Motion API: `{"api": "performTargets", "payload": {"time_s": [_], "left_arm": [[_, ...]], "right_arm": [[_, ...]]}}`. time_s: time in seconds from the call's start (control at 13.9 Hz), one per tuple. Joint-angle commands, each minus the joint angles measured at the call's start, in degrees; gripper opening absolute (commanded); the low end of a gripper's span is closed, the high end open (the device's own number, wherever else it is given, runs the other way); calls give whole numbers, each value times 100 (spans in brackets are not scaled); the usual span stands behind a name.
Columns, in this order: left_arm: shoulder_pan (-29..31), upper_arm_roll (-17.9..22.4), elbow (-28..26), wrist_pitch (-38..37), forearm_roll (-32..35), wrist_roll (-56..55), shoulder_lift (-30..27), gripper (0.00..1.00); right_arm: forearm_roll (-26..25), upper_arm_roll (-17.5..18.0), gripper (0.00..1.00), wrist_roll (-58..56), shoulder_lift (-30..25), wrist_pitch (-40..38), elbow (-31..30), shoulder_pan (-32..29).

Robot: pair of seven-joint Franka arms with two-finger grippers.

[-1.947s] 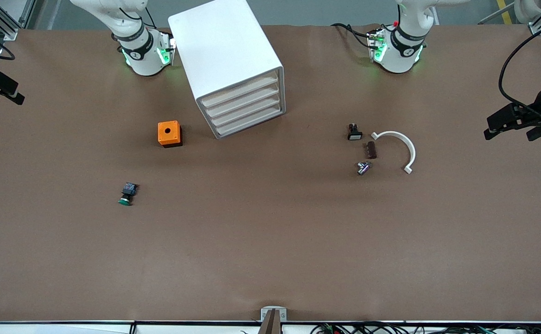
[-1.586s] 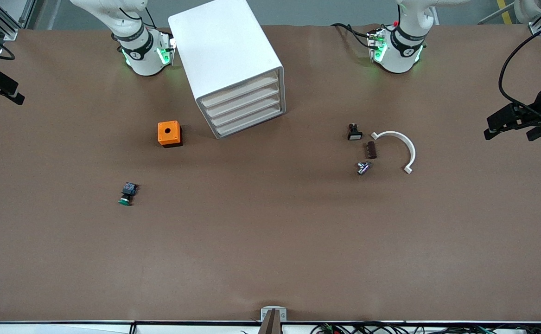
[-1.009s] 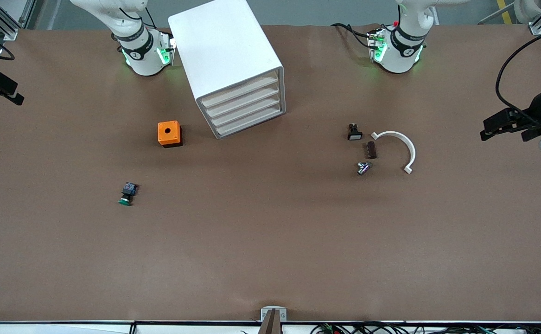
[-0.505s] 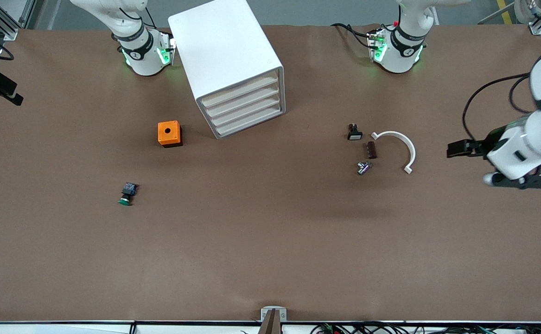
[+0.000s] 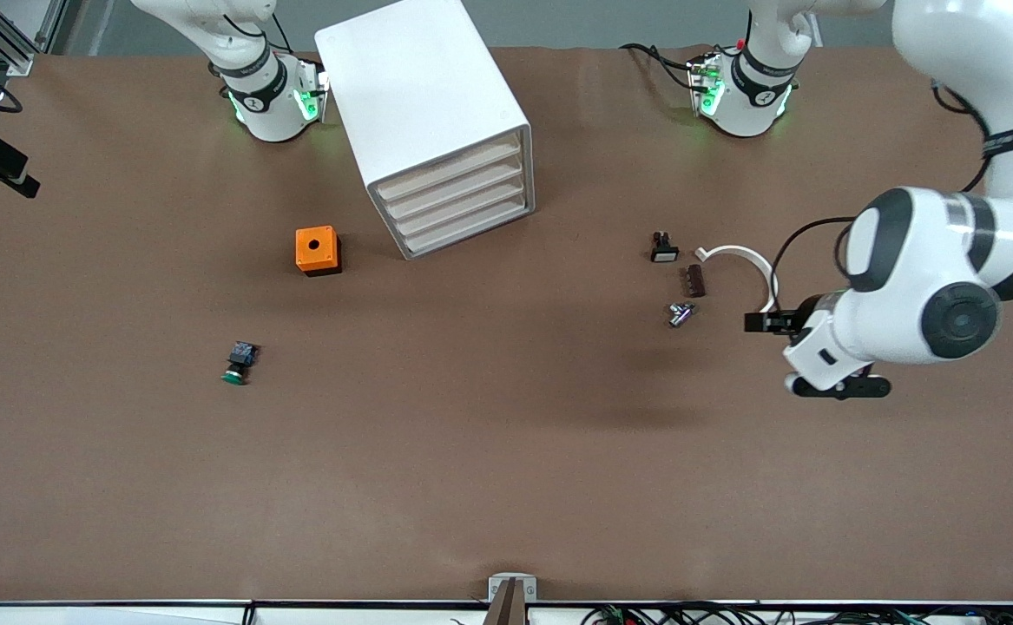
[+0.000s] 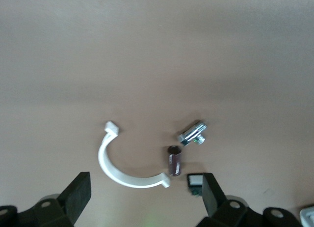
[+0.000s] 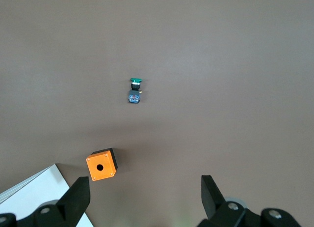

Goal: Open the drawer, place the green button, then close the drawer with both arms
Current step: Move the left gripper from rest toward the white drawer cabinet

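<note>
Button (image 5: 237,363): round green cap.

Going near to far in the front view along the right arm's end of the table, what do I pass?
Tiny green-capped push button with black-blue body → orange cube with a hole → white boxy cabinet of four stacked drawers.

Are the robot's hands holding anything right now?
No. The left hand is open over the white clip, and the right hand is open and empty too.
</note>
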Motion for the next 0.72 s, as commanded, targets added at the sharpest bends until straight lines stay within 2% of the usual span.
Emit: {"api": "performTargets", "payload": {"time_s": [0.0, 0.07, 0.22, 0.36, 0.43, 0.65], "left_arm": [[-238, 18, 134, 85, 51, -705, 303, 100], [-325, 18, 143, 85, 43, -872, 373, 100], [-501, 18, 212, 85, -79, -1381, 531, 100], [-641, 18, 405, 85, -299, -2197, 777, 100], [-729, 18, 520, 85, -396, -2601, 882, 100], [-897, 18, 687, 85, -851, -3430, 1094, 100]], "right_arm": [[-34, 34, 100, 32, 304, -34, 154, -70], [-86, 34, 100, 41, 575, -61, 197, -35], [-95, 34, 100, -3, 761, 52, 303, -78], [-157, 7, 100, -29, 1427, 246, 399, -113], [-131, 16, 100, -82, 1544, 403, 530, -296], [-87, 25, 100, -144, 1685, 729, 585, -316]]}}
